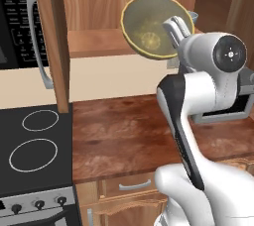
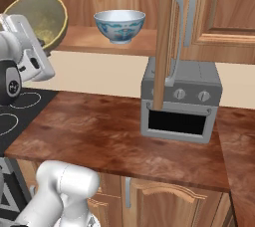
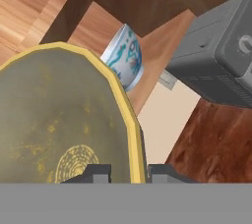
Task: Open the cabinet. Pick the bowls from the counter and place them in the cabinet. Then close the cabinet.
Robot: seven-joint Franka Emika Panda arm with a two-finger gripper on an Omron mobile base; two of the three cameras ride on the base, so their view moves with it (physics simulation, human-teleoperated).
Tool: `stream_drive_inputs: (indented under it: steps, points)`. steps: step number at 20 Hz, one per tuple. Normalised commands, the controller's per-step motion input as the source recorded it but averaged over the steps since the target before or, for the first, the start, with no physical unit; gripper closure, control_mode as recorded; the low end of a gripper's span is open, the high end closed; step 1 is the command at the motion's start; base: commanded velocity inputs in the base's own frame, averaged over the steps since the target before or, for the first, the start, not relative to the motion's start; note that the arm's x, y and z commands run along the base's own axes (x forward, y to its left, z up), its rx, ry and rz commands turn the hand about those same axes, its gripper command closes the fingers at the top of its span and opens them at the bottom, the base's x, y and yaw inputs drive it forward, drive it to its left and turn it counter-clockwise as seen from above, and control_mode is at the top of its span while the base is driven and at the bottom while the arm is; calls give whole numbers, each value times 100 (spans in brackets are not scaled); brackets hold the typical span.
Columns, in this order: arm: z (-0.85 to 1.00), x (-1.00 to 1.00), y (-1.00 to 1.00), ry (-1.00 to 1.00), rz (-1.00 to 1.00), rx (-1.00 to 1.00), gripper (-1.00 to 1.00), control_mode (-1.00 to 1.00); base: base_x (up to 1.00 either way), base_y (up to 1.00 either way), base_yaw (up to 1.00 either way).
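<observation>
Hand view, and we start right at the fingertips [image 3: 101, 173]: they pinch the rim of the olive-yellow bowl [image 3: 59, 125], one on each side of its yellow edge, so our gripper [image 3: 129, 174] is clamped on it. The bowl hangs tipped on its side, its mouth facing the camera. Beyond it we see the white and blue bowl [image 3: 124, 58] already sitting on the cabinet shelf [image 3: 93, 26], and further right the grey toaster oven [image 3: 216, 66] down on the counter [image 3: 211, 144]. From the left base view we've got the olive-yellow bowl up at shelf height in front of the open cabinet [image 1: 99, 2]. The risk, as we judge it: a rim pinch on a tilted bowl can slip or swing, and if we push in carelessly it may knock the white and blue bowl or clip the shelf lip.
</observation>
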Motion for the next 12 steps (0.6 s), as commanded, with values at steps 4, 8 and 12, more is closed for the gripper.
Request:
stream_drive_inputs:
  steps: [4,8,12]
  points:
    - [13,29,0,3,0,0,100,-100,0,0,0]
    - [1,33,0,0,3,0,100,-100,0,0,0]
    - [0,33,0,0,4,0,100,-100,0,0,0]
